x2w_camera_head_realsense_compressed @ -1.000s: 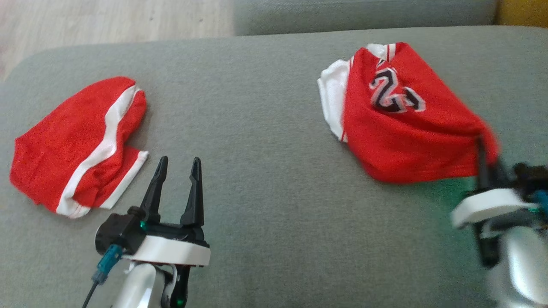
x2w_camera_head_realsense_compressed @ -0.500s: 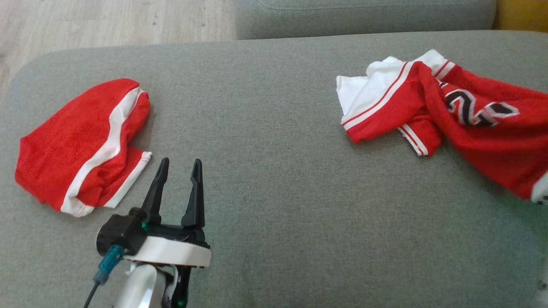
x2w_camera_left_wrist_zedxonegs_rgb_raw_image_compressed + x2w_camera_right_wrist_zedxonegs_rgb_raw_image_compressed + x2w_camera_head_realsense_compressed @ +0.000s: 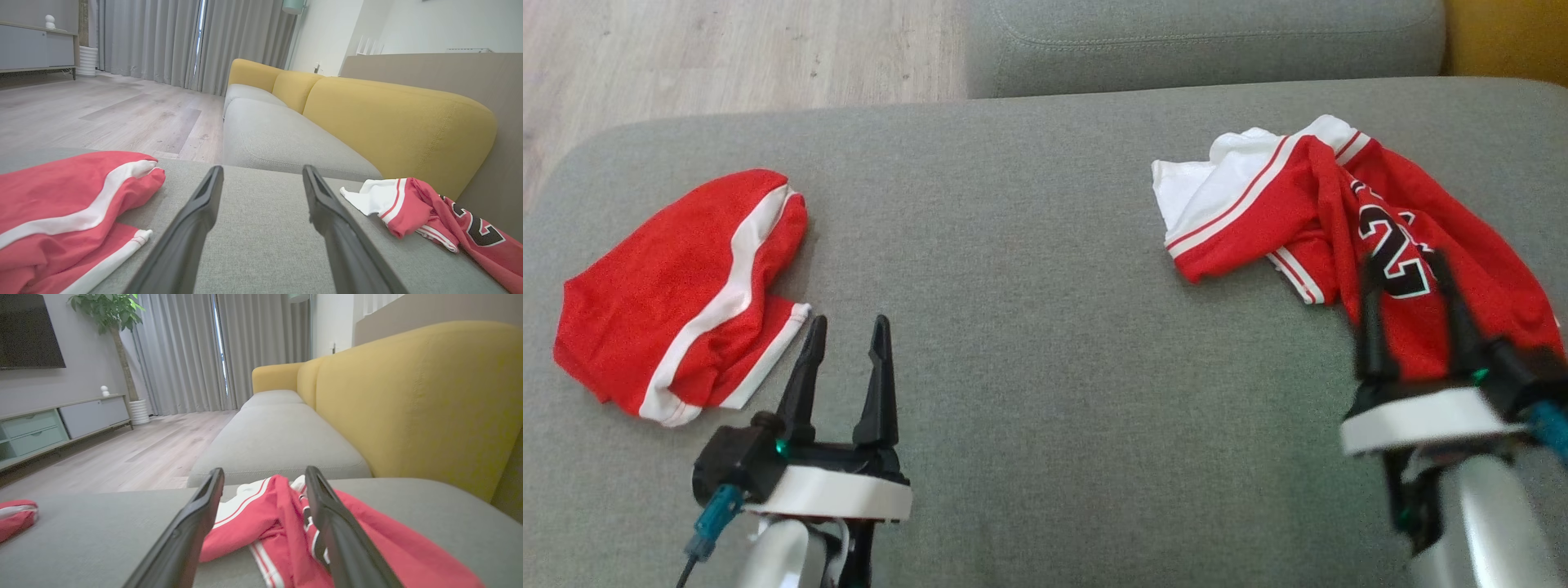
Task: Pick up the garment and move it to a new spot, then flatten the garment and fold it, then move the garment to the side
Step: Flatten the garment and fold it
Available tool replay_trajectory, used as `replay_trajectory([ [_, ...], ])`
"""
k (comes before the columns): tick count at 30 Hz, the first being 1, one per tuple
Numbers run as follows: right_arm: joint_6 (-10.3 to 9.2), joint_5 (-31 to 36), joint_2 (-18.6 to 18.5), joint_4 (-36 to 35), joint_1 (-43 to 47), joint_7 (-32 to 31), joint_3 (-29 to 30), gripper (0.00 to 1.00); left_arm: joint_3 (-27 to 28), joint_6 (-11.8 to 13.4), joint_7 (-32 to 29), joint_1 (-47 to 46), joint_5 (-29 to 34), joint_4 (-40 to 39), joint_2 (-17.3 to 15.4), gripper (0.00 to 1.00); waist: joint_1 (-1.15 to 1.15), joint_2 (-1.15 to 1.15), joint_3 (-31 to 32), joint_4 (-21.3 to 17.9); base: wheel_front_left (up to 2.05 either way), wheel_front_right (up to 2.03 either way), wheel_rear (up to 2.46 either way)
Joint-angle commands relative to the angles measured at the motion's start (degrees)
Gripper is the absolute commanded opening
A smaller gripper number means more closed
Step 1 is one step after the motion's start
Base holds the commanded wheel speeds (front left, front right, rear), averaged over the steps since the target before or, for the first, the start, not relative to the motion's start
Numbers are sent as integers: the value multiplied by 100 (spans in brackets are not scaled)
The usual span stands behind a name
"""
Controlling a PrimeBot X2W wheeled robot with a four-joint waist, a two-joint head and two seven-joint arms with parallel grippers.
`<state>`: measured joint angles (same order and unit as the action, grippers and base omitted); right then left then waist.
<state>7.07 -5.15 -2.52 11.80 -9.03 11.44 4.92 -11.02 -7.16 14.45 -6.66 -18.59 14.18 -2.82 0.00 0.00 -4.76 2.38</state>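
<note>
Garment: red jersey (image 3: 1307, 212) with white trim and a dark number, lying crumpled on the right part of the grey sofa seat (image 3: 1054, 286), near the yellow backrest (image 3: 408, 396).
Far left: red shorts (image 3: 678, 286) with a white stripe, bunched on the same seat, well apart from the jersey.
Left gripper (image 3: 848, 327): just right of the shorts, fingers spread wide, nothing between them, clear of the cloth.
Right gripper (image 3: 1403, 265): at the jersey's near edge, blurred in the head view, fingers spread wide with the tips over the number. No cloth is pinched. Whether the tips touch the fabric cannot be told.
Background: wooden floor (image 3: 727, 57) beyond the seat's far left edge.
</note>
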Motion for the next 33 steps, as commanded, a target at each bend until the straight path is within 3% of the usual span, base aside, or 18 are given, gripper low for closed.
replay_trajectory([
  [1,42,-126,-37,-165,-1,113,-317,100,248,-31,55,-161,2,-236,-7,100,0,0,9,-12,0,0,0],
  [6,42,-414,-36,-45,308,264,-868,100,328,-31,55,-155,31,-297,-7,100,0,0,9,-13,0,0,0],
  [13,42,-91,-36,67,-102,258,-861,100,295,-32,55,-205,29,-338,-6,100,0,0,-204,136,0,0,0],
  [22,42,786,-60,800,-1668,-833,17,100,83,-32,55,-492,-119,-287,-6,100,0,0,-680,660,0,0,0],
  [33,42,1534,-992,2620,-3382,-2069,866,100,-209,-33,55,-740,-289,-250,-6,100,0,0,-1129,1188,0,0,0],
])
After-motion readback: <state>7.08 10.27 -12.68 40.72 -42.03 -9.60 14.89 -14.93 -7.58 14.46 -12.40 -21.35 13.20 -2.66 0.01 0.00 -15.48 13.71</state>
